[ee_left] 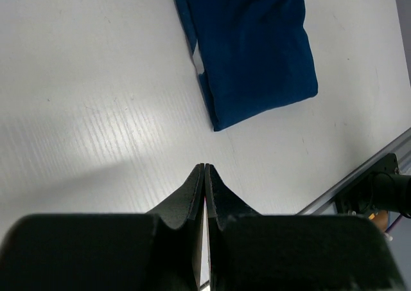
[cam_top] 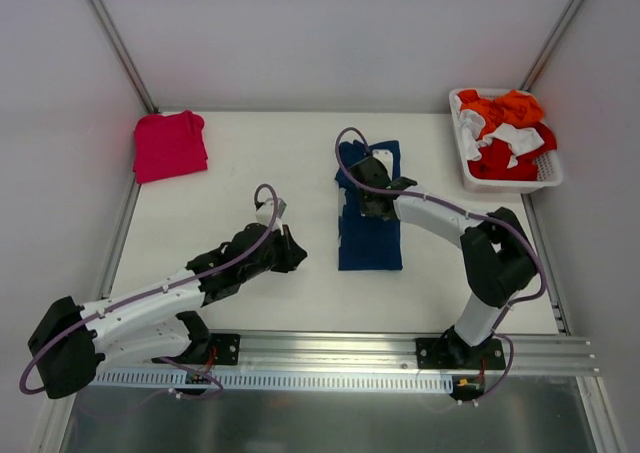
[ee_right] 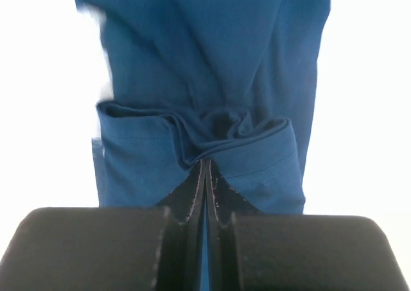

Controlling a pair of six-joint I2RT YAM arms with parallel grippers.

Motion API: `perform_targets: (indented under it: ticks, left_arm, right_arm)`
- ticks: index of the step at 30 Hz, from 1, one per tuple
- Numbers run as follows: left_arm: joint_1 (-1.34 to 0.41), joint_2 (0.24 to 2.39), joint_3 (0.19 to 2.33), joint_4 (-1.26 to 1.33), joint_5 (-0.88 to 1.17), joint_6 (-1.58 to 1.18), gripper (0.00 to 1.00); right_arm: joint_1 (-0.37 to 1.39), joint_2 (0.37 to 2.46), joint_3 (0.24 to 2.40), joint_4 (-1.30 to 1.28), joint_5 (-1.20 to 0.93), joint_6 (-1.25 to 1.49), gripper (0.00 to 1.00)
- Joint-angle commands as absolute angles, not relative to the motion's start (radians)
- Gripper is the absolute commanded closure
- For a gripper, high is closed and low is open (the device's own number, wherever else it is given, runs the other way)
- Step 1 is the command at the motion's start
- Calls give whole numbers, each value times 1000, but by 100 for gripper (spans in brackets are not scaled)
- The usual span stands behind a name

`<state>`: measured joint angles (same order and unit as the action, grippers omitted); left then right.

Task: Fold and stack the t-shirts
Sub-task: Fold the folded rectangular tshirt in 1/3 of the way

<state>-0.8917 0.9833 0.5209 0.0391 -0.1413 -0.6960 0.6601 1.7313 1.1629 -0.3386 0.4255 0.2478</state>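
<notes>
The navy t-shirt [cam_top: 370, 243] lies as a long folded strip at the middle of the table, also seen in the left wrist view [ee_left: 257, 47] and the right wrist view [ee_right: 212, 47]. My right gripper [cam_top: 365, 198] [ee_right: 205, 162] is shut, its tips pinching a bunched fold of the navy cloth. My left gripper [cam_top: 292, 256] [ee_left: 205, 169] is shut and empty over bare table, left of the navy shirt's near end. The pinkish-red t-shirt [cam_top: 170, 145] lies folded at the far left corner.
A white basket [cam_top: 510, 185] with orange, red and white clothes stands at the far right. A metal rail [cam_top: 330, 348] runs along the near edge, and walls close in the table's sides and back.
</notes>
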Motion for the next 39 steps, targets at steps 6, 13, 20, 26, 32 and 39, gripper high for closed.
perform_targets:
  ticks: [6,13,20,26,32,39]
  left_arm:
    - [-902,893,471,11,-141,-736,100]
    - [-902,864,448,6,-132,-747,100]
    - [-902,986,526,21,-161,-693,100]
    - [-900,1197,652,104,-126,-614,33]
    - [-884,1460,839,152,-22,-569,1]
    - [-845,1551,733,385,182,-649,6]
  right_arm:
    - [626,1770,1264,-414,479,183,99]
    - [614,1734,1292,-472,552,158,99]
    - [634,1477,1171,-489,463,158,99]
    - [646,1356,1100,-508,391,173,100]
    - [678,1273,947,-503,385,251,77]
    - [724,1115,792,-552,420,333,36]
